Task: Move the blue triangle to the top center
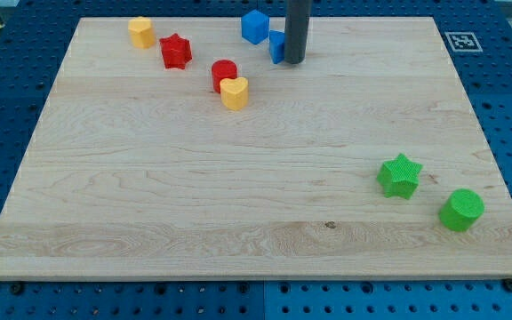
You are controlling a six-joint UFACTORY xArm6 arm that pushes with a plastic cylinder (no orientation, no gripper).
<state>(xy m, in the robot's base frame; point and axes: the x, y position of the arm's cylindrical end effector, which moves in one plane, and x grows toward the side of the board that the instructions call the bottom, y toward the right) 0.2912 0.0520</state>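
Nearest the view's bottom sat two green blocks on the right side of the wooden board: a green cylinder close to the lower right corner and a green star just up and to the view's left of it, the two near but apart. The wide middle of the board held nothing.

Farther up, left of centre, a yellow heart touched a red cylinder just behind it. Beyond those stood a red star and, toward the top left, a yellow block that looked hexagonal, though its shape was hard to settle at that size.

At the top centre stood the two blue blocks. The larger blue block lay to the left; the blue triangle, half hidden by the rod, sat just beside it. My tip rested against the triangle's right side, so the triangle lay directly to the view's left of the tip, touching or nearly so. There were no jaws to open or close; the rod held nothing and could only push.

Count: two green, two red, two yellow, two blue, eight blocks in all.

The triangle appeared already at the top centre, so I judged that any further move needed only a slight nudge from the right
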